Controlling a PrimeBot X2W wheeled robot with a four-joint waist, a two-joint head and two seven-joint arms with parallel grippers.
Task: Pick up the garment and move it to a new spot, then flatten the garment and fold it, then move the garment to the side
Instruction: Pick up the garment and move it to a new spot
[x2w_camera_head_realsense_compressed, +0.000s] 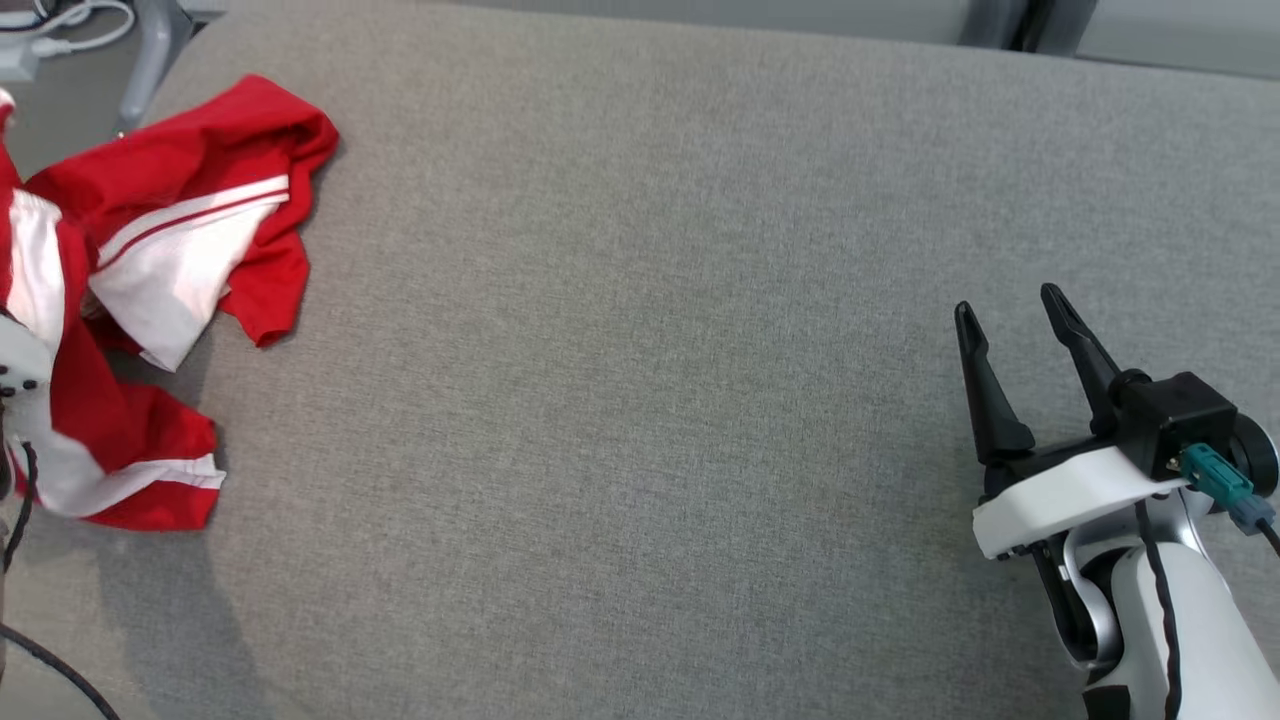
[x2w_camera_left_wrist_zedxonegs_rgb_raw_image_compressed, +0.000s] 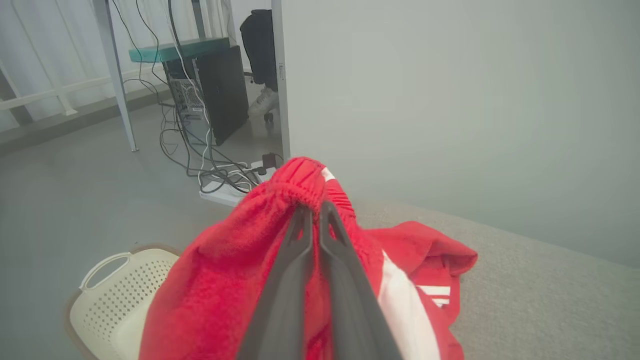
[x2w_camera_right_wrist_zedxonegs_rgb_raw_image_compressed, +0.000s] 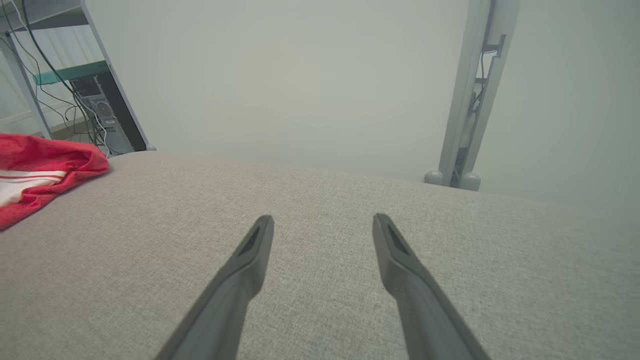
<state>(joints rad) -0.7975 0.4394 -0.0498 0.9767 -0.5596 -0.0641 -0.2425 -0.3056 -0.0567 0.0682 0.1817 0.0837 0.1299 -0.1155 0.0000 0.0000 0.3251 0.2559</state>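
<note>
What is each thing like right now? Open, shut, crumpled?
Red and white fabric garment: crumpled, not yet flattened.
Left hand: shut on the garment's gathered edge.
Right hand: open, holding nothing.
Cream perforated plastic basket: upright, partly hidden by the garment.

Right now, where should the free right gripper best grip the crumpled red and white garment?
The loose red hem corner of the garment, approached from the robot's right: it juts out toward the open right gripper, while the left gripper pinches the waistband.

Head overhead; wrists low over cushion (x2w_camera_head_realsense_compressed: 640, 400)
</note>
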